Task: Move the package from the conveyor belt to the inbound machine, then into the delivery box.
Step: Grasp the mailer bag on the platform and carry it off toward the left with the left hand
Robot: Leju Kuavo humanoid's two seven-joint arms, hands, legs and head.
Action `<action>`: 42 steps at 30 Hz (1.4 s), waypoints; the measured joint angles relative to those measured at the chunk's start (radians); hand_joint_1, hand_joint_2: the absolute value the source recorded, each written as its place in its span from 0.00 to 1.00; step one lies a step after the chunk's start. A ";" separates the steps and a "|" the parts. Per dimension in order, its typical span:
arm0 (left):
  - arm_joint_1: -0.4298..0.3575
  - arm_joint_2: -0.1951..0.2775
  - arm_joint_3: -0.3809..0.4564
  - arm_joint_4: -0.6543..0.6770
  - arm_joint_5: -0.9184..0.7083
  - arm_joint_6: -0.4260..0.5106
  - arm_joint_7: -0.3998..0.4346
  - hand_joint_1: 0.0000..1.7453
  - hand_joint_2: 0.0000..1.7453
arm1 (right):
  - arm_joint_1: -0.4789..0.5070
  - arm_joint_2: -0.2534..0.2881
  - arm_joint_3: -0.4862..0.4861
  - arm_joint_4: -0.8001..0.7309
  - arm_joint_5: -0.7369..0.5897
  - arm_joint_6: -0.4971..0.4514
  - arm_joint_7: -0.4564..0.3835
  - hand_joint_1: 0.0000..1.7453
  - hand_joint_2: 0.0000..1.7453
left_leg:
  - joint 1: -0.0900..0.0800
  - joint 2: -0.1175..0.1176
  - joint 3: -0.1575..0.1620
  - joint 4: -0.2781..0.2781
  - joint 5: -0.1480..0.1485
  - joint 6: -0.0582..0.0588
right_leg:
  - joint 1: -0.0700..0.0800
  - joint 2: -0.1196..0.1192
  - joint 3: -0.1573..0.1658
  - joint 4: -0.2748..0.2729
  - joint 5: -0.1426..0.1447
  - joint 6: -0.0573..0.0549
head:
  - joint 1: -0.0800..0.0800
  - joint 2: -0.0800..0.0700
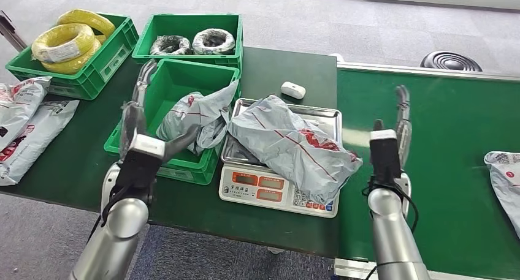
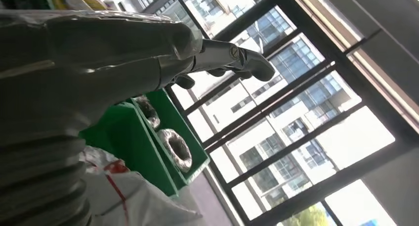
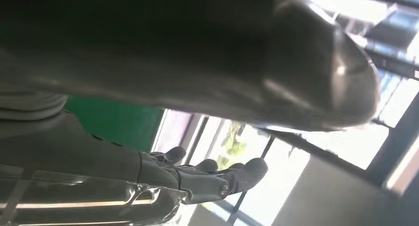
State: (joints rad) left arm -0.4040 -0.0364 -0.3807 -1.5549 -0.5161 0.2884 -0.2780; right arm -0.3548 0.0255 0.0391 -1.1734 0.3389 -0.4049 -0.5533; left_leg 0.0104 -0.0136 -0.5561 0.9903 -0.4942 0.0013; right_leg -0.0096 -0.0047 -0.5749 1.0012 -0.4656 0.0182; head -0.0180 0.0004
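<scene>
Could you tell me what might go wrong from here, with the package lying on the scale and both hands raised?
The grey package overhangs the scale at its near right corner, so a one-sided grasp may drag it off. The green box beside it already holds a bag draped over its rim, which could block or spill on drop-in. Both the left hand and right hand hold nothing.

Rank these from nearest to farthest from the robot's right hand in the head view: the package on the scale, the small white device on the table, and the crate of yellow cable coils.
Measured from the right hand:
1. Package on the scale, just to its left.
2. Small white device, farther left, beyond the scale.
3. Crate of yellow cable coils, at the table's far left corner.
</scene>
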 joint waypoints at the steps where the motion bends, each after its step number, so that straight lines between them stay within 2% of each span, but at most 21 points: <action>1: -0.044 -0.013 -0.024 0.038 -0.011 -0.030 0.023 0.00 1.00 | 0.057 0.000 -0.020 -0.070 -0.022 -0.023 -0.006 0.00 0.00 | 0.000 0.000 0.000 0.000 0.000 0.000 | 0.000 0.000 0.000 0.000 0.000 0.000 | 0.000 0.000; 4: -0.175 -0.068 -0.094 0.184 -0.027 -0.131 0.071 0.00 1.00 | 0.217 0.013 -0.066 -0.251 -0.062 -0.059 -0.026 0.00 0.00 | 0.000 0.000 -0.001 0.000 -0.001 0.000 | 0.000 0.000 -0.001 0.000 0.000 0.000 | 0.000 0.000; 7: -0.290 -0.135 -0.160 0.363 -0.034 -0.195 0.083 0.00 1.00 | 0.342 0.034 -0.092 -0.389 -0.066 -0.066 -0.036 0.00 0.00 | 0.000 0.002 -0.002 0.000 -0.001 0.000 | 0.000 0.002 -0.002 0.000 0.000 0.000 | 0.000 0.000; 11: -0.394 -0.225 -0.236 0.572 -0.011 -0.248 0.099 0.00 1.00 | 0.421 0.059 -0.111 -0.504 -0.063 -0.052 -0.037 0.00 0.00 | 0.000 0.004 -0.002 0.000 -0.001 0.000 | 0.000 0.004 -0.003 0.000 0.000 0.000 | 0.000 0.000; 14: -0.438 -0.270 -0.323 0.681 0.080 -0.283 0.138 0.00 1.00 | 0.443 0.070 -0.116 -0.558 -0.060 -0.045 -0.032 0.00 0.00 | 0.000 0.005 -0.002 0.000 -0.001 0.000 | 0.000 0.005 -0.003 0.000 0.000 0.000 | 0.000 0.000; 20: -0.475 -0.305 -0.534 0.809 0.235 -0.288 0.186 0.00 1.00 | 0.463 0.083 -0.116 -0.622 -0.052 -0.047 -0.020 0.00 0.00 | 0.000 0.005 -0.002 0.000 -0.001 0.000 | 0.000 0.005 -0.003 0.000 0.000 0.000 | 0.000 0.000; 28: -0.501 -0.313 -0.701 0.901 0.308 -0.329 0.234 0.00 1.00 | 0.478 0.095 -0.113 -0.656 -0.047 -0.050 -0.024 0.00 0.00 | 0.000 0.005 -0.001 0.000 -0.001 0.000 | 0.000 0.005 -0.002 0.000 0.000 0.000 | 0.000 0.000; 29: -0.499 -0.314 -0.727 0.913 0.315 -0.335 0.245 0.02 1.00 | 0.479 0.097 -0.111 -0.660 -0.047 -0.049 -0.025 0.00 0.00 | 0.000 0.006 -0.001 0.000 -0.001 0.000 | 0.000 0.005 -0.002 0.000 0.000 0.000 | 0.000 0.000; 30: -0.497 -0.314 -0.753 0.925 0.321 -0.339 0.254 0.09 1.00 | 0.479 0.100 -0.109 -0.663 -0.045 -0.047 -0.025 0.00 0.00 | 0.000 0.006 -0.001 0.000 -0.001 0.000 | 0.000 0.005 -0.002 0.000 0.000 0.000 | 0.000 0.000; 33: -0.488 -0.315 -0.826 0.956 0.328 -0.341 0.277 0.62 1.00 | 0.476 0.110 -0.104 -0.670 -0.034 -0.037 -0.022 0.00 0.00 | 0.000 0.005 -0.002 0.000 -0.001 0.000 | 0.000 0.005 -0.002 0.000 0.000 0.000 | 0.000 0.000; 34: -0.487 -0.316 -0.846 0.965 0.328 -0.339 0.282 0.73 1.00 | 0.475 0.114 -0.103 -0.672 -0.029 -0.033 -0.019 0.00 0.00 | 0.000 0.005 -0.002 -0.001 -0.001 0.000 | 0.000 0.005 -0.002 0.000 0.000 0.000 | 0.000 0.000; 42: -0.490 -0.323 -0.921 1.004 0.323 -0.318 0.294 0.74 1.00 | 0.460 0.130 -0.097 -0.676 -0.014 -0.027 -0.010 0.00 0.00 | 0.000 0.005 0.001 -0.001 -0.001 0.000 | 0.000 0.005 0.002 0.000 0.000 0.000 | 0.000 0.000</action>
State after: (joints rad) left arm -0.8936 -0.3599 -1.3021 -0.5507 -0.1930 -0.0292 0.0159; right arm 0.1048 0.1555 -0.0580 -1.8490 0.3250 -0.4314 -0.5634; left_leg 0.0102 -0.0087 -0.5547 0.9896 -0.4950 0.0014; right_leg -0.0094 0.0000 -0.5732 1.0012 -0.4657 0.0182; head -0.0183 0.0004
